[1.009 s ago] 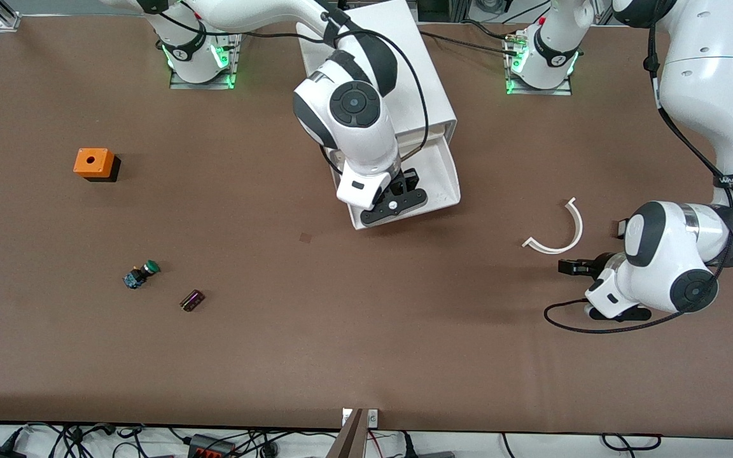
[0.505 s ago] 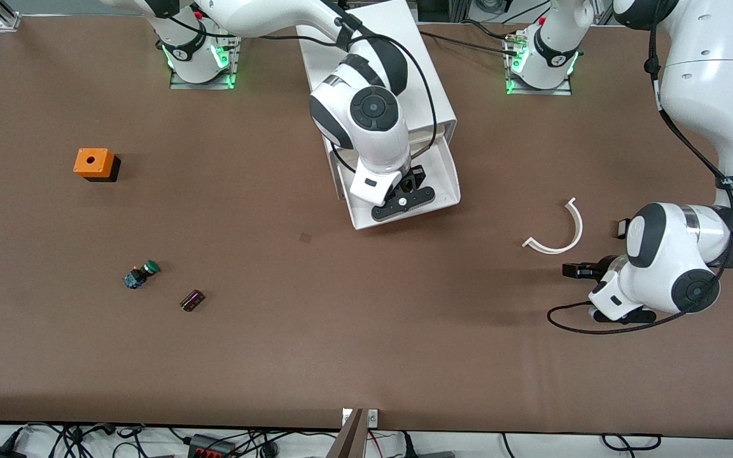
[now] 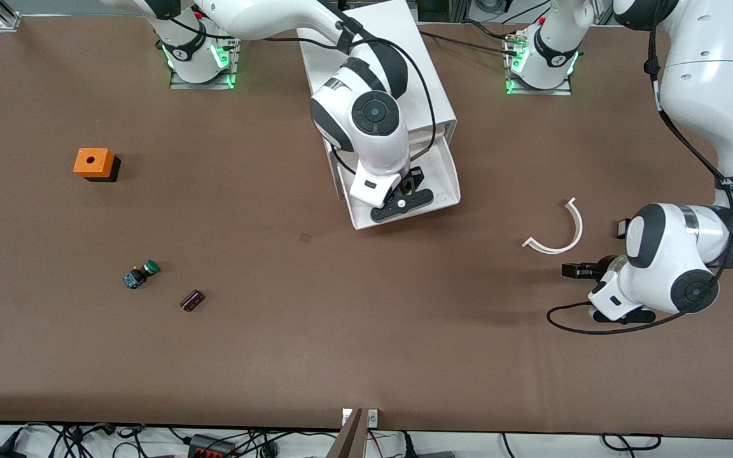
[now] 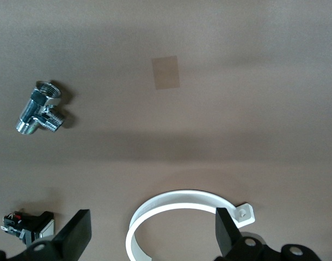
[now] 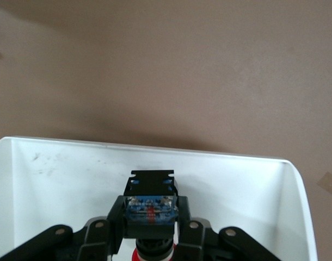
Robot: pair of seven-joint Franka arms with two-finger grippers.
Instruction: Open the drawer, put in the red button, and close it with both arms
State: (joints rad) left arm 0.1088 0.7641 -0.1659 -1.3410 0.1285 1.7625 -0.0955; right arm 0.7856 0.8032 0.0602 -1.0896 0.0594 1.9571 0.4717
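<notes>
Placing step: red button held over the open drawer.

The right pincer (image 3: 404,194), closed on the red button (image 5: 151,215), hangs inside the drawer (image 3: 449,181); next it should lower and release. The left pincer (image 4: 152,239) waits open over a white clamp (image 3: 560,232) on the desk (image 3: 341,318).

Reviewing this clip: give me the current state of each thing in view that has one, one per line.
drawer: pulled open from the cabinet.
red button: clamped in the right tool, held over the open drawer, not yet released.
right tool: shut on the red button.
left tool: open, over the white clamp ring, holding nothing; that arm waits.
green button: lying on its side on the table.
</notes>
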